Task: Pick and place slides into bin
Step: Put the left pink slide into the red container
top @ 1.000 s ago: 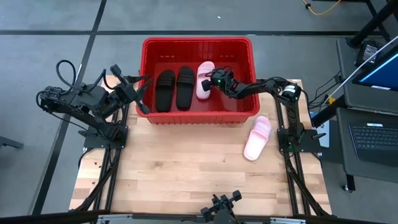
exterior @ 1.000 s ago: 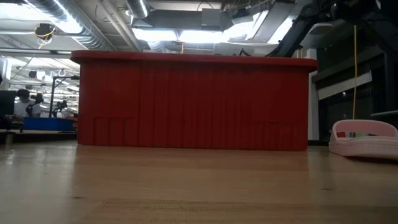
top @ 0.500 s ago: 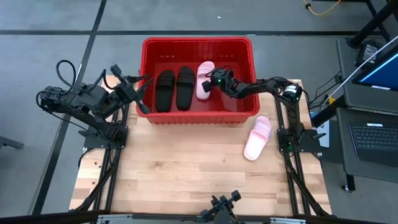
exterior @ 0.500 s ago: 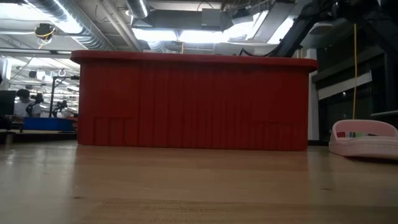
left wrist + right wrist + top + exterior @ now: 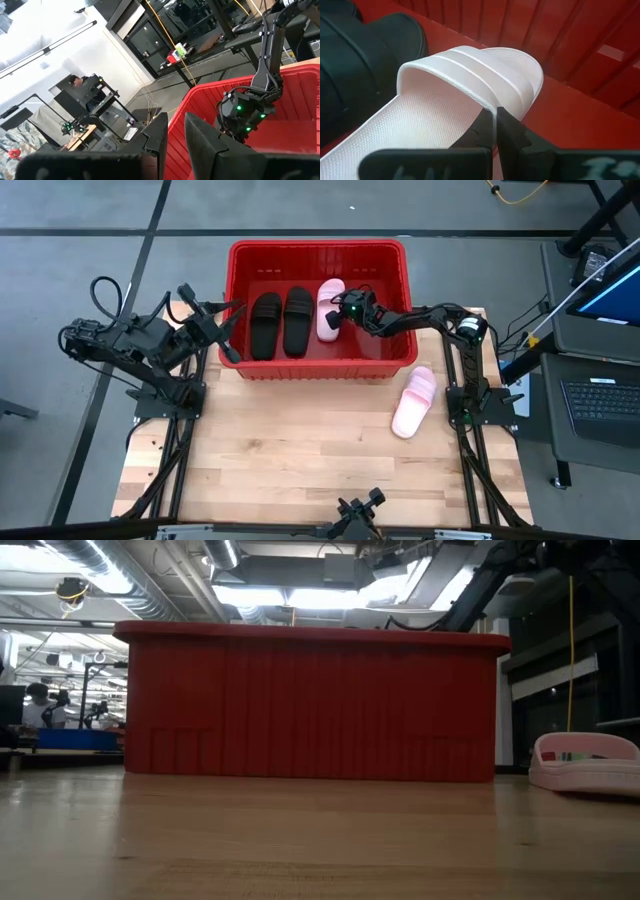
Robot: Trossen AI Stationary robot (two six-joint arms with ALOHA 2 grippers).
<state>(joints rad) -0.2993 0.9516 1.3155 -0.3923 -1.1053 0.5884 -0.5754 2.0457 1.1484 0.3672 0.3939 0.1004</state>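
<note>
Wooden worktop carries the large red ribbed plastic bin. Inside it, the right gripper pinches the strap edge of a pale pink slide, holding it beside two black slides; one pink slide remains outside. The left gripper, slightly open and empty, waits beside the bin.
</note>
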